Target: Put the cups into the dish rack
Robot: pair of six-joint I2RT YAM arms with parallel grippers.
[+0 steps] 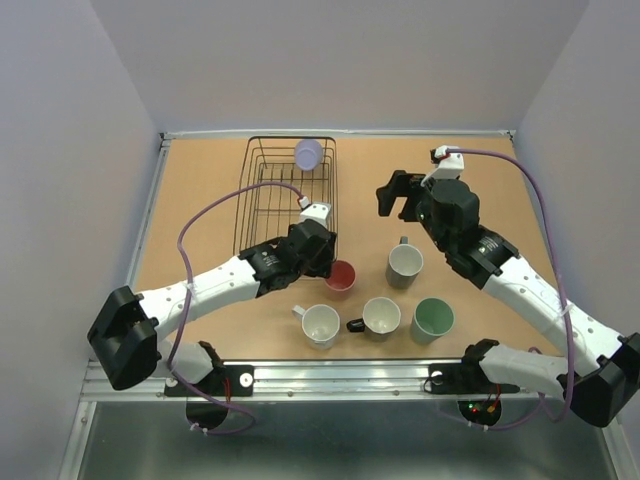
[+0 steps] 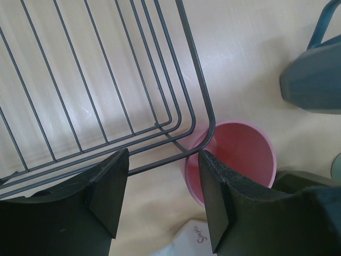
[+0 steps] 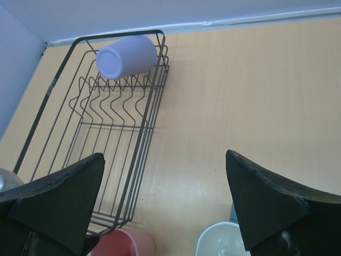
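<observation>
Over by the near corner of the dish rack (image 1: 242,200), the left gripper (image 2: 164,160) hovers open-fingered and empty above the pink cup (image 2: 240,154) on the table (image 2: 256,64), so I'd guess it needs to drop and pinch that rim next, and the right gripper (image 3: 165,157) is wide open too.

rack (image 1: 285,195): lavender cup (image 1: 309,153) at far right corner | left hand (image 1: 325,262): over pink cup (image 1: 341,277) by rack's near corner | right hand (image 1: 397,205): jaws apart | desk (image 1: 190,170): four more cups (image 1: 381,316) near front
</observation>
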